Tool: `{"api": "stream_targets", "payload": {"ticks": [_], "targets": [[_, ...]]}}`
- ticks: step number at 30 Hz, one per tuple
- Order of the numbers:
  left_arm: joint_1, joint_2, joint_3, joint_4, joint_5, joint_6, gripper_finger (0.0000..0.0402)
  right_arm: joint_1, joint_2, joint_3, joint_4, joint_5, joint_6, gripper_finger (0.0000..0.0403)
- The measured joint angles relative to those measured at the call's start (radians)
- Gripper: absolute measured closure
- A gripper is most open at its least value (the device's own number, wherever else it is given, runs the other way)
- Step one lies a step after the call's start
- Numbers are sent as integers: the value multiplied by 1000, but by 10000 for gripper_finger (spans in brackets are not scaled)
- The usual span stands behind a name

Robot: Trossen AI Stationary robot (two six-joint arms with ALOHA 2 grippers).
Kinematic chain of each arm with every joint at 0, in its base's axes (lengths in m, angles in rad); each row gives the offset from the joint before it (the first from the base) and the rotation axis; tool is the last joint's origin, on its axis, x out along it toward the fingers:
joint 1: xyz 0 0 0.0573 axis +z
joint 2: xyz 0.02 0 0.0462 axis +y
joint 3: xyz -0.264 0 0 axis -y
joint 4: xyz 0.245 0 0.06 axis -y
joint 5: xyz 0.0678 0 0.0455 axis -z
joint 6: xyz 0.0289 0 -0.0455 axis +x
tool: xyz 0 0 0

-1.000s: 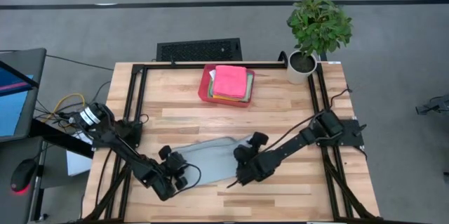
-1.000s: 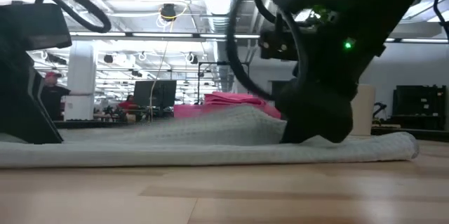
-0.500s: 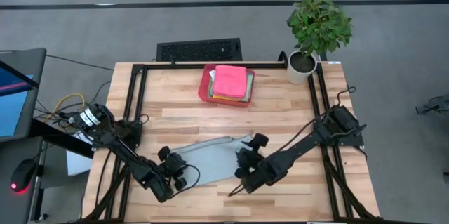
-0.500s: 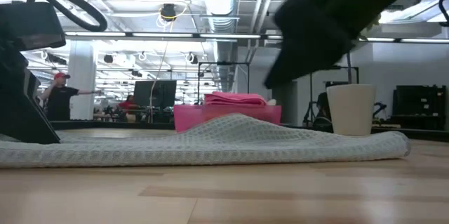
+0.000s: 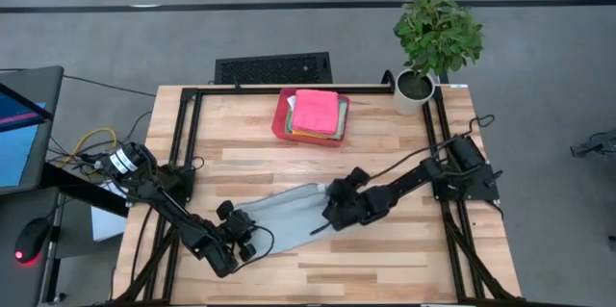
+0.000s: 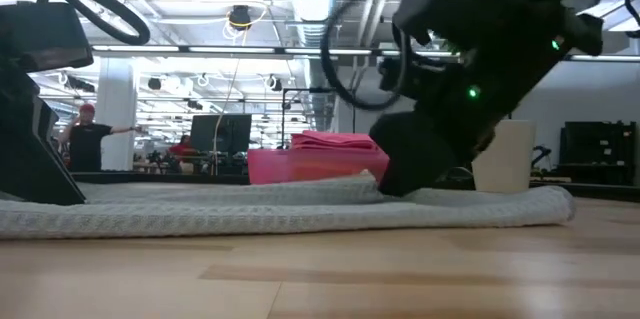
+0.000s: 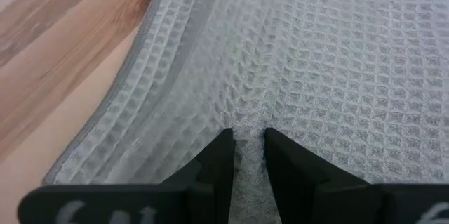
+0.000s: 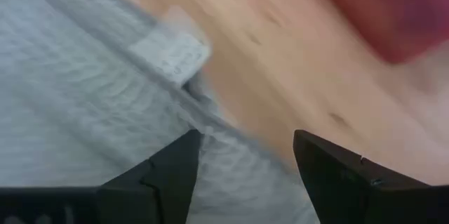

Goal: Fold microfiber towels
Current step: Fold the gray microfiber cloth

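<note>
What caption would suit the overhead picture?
Left gripper pinches a grey towel while the open right gripper hovers over its far edge.

The grey towel [image 7: 309, 62] is soft cloth with a raised waffle weave and a stitched hem, matt throughout. The tabletop [image 5: 385, 158] is pale planked wood with a smooth, faintly satin finish. The left claw [image 7: 245, 161] has matt black, hard-looking fingers. The red tray [image 5: 281, 119] looks like smooth plastic.
</note>
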Motion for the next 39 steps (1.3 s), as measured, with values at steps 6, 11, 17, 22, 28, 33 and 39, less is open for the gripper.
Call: {"api": "stream_targets", "payload": {"ticks": [6, 11, 17, 22, 28, 33, 39], "targets": [[-6, 0, 0, -1, -3, -1, 327, 3, -78, -19, -107, 81, 10, 145], [-6, 0, 0, 7, -13, -3, 327, 58, -155, -12, 0, 145, -29, 145], [-7, 0, -1, 9, -21, -6, 327, 101, -84, -12, 153, 130, -94, 145], [-9, 0, -1, 8, -14, -18, 327, 97, 35, -13, 142, 82, 4, 145], [-9, 2, 17, -2, -11, 3, 327, 118, 6, -13, 104, 66, 29, 145], [-8, -3, 61, -42, 24, 12, 327, 197, -152, -11, 69, 172, 27, 145], [-14, -43, 135, -79, 12, 71, 327, 340, -133, -9, 88, 315, 143, 145]]}}
